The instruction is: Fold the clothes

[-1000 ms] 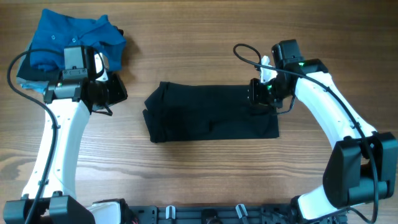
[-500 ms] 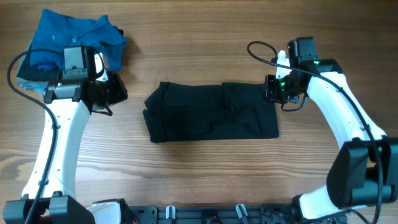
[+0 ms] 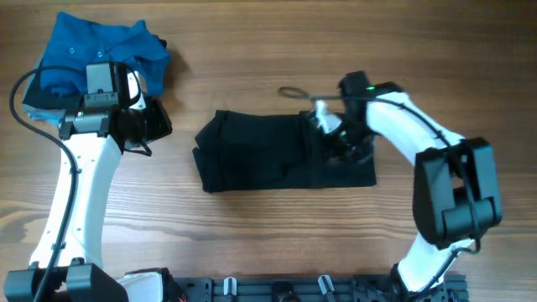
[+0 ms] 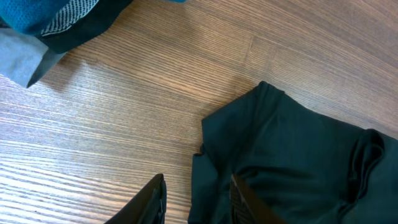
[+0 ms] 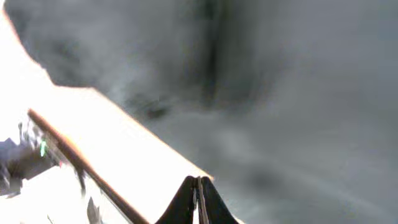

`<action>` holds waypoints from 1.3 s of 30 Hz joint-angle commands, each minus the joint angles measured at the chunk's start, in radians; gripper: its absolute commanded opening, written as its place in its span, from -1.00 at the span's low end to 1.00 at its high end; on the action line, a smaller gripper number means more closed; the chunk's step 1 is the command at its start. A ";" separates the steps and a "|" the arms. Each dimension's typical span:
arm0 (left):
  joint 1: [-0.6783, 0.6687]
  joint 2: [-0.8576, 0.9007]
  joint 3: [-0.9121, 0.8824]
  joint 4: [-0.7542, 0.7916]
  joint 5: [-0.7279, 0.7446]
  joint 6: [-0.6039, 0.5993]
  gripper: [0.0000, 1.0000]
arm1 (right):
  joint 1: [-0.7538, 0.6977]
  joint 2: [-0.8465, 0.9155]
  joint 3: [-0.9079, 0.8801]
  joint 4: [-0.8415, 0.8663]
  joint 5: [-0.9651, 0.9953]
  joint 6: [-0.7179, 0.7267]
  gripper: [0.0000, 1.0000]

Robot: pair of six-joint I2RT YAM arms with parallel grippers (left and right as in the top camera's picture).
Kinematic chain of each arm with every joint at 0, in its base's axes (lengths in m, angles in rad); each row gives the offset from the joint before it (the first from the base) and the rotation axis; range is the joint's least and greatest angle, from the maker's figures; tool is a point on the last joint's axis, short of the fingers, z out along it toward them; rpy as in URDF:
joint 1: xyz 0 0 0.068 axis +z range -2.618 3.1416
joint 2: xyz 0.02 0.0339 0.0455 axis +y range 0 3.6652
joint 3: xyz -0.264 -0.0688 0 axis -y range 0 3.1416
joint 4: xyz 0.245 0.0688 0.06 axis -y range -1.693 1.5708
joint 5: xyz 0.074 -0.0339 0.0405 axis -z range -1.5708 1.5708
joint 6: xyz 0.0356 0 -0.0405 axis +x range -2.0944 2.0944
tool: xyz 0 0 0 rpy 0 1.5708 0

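The black polo shirt [image 3: 260, 155] lies folded into a rectangle in the middle of the wooden table. It also shows in the left wrist view [image 4: 298, 162] and, blurred and washed out, in the right wrist view [image 5: 280, 93]. My right gripper [image 3: 336, 141] is low over the shirt's right part, about midway between its upper and lower edges. Its fingers [image 5: 199, 183] are pressed together with nothing seen between them. My left gripper [image 3: 159, 124] is open and empty, to the left of the shirt. Its fingers [image 4: 196, 186] hang above the table just outside the shirt's left edge.
A blue polo shirt [image 3: 101, 42] lies bunched at the back left, with grey fabric [image 3: 38, 109] under its edge; both show in the left wrist view [image 4: 37, 25]. A cable loop [image 3: 294, 92] hangs from the right arm behind the black shirt.
My right gripper has swung left from beside the shirt's upper right corner to over the shirt's right part, its wrist turned. The left arm has not moved.
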 commanded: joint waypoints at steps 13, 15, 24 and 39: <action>-0.031 0.019 -0.059 -0.005 0.047 0.051 0.99 | -0.113 -0.184 0.010 0.118 0.355 0.431 -0.90; -0.047 0.040 -0.103 0.026 0.097 0.098 1.00 | -0.132 -0.183 0.010 0.100 0.290 0.424 -0.89; -0.101 0.248 -0.198 0.204 0.195 0.140 1.00 | -0.134 -0.175 -0.003 0.046 0.213 0.375 -0.78; -0.102 0.446 -0.198 0.352 0.474 0.140 1.00 | -0.134 -0.036 -0.058 0.076 0.267 0.387 -0.78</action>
